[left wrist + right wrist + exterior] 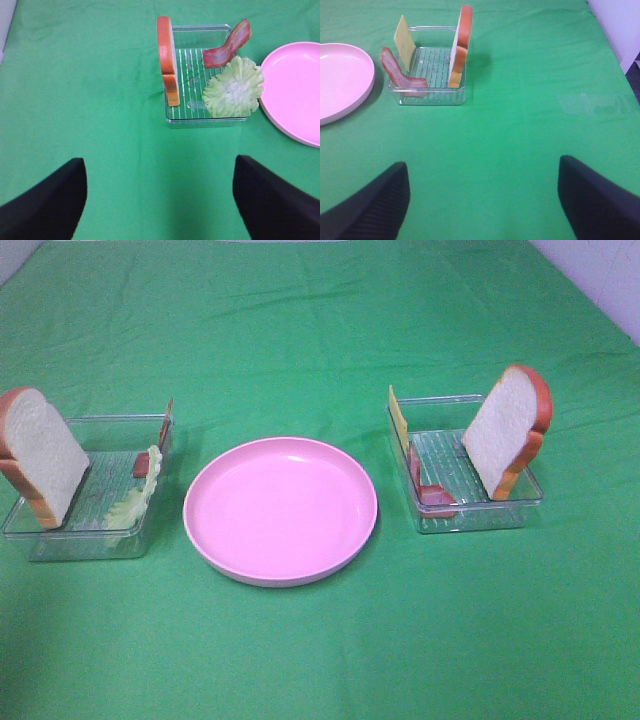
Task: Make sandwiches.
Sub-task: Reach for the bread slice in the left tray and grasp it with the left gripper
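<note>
Bread slices (42,455) are propped in clear trays (85,545) flanking the pink plate (280,505), with the left gripper (159,200) and right gripper (482,200) held spread apart.

Two each: bread (45,455), trays (480,515), maybe bacon (227,45); one each: lettuce (234,89), cheese (405,35), plate (280,510).

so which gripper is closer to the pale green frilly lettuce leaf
Left. The left gripper faces the pale green lettuce leaf in its clear plastic tray; the right gripper faces the other tray, across the round pink plate.
</note>
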You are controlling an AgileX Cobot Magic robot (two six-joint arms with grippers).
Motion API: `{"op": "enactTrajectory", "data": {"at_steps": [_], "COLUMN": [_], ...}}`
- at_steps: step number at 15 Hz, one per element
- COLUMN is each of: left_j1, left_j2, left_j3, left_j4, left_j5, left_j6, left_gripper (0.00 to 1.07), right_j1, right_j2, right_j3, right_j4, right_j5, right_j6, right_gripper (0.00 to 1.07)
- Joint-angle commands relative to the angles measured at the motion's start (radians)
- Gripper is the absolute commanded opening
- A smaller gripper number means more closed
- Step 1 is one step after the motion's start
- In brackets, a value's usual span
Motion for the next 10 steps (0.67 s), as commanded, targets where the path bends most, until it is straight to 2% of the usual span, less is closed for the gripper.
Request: {"op": "enactTrajectory", "data": {"at_steps": [1, 4, 5, 6, 10], "left_j1": [0.004, 0.004, 0.004, 0.004, 0.004], "left_j2": [0.218, 0.479, 0.515, 0.674, 0.904], "left_j3": [-0.106, -0.23, -0.247, -0.32, -0.429], "left_j4": [-0.033, -0.058, -0.058, -0.057, -0.058], "left_j5": [-0.008, -0.009, -0.01, -0.024, -0.064], "left_j6": [-0.004, 0.0, 0.0, 0.0, 0.006], "left_gripper": [0.76, 0.76, 0.76, 0.76, 0.76], "right_j1": [-0.002, -0.002, -0.002, -0.002, -0.002], "right_j2": [-0.014, -0.014, -0.014, -0.014, -0.014], "right_j3": [0.005, 0.005, 0.005, 0.005, 0.005], "right_j4": [-0.001, -0.001, -0.001, -0.001, -0.001], "right_j5": [-0.01, -0.01, -0.01, -0.01, -0.01], "right_j6": [-0.014, -0.014, -0.014, -0.014, -0.014], "right_gripper": [0.77, 0.77, 0.77, 0.77, 0.77]}}
